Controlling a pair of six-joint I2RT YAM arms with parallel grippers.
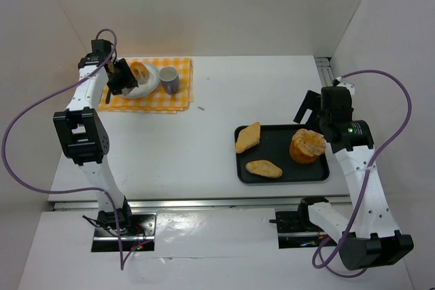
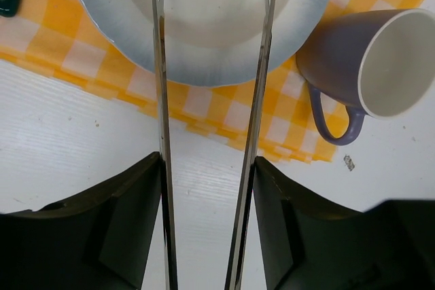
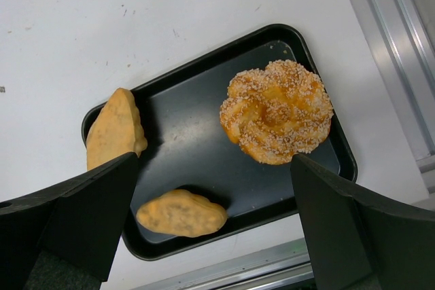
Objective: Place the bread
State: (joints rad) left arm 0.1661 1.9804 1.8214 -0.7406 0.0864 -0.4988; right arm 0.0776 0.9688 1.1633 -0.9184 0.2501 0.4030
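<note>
Yellow checked cloth [image 1: 178,100], top view: bread [image 1: 139,70] on plate [image 1: 151,87], just ahead of left pincer [image 1: 124,76]. Left wrist: fingers [image 2: 160,100] apart, empty; careless pull-back could clip plate rim or mug [image 2: 380,59] right of it. Right wrist: right pincer [image 3: 215,161] open above tray [image 3: 197,144], holding nothing.

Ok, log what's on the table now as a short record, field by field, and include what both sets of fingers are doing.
plate: white, blue-grey rim, on the checked cloth
bread on plate: one piece
mug: purple, empty, on the cloth beside the plate
tray: black, holds three breads
sesame bun: round, inside the tray
long piece: inside the tray
second long piece: overhangs the tray's rim
left fingers: open, over the plate, holding nothing
right fingers: open, above the tray, holding nothing
</note>
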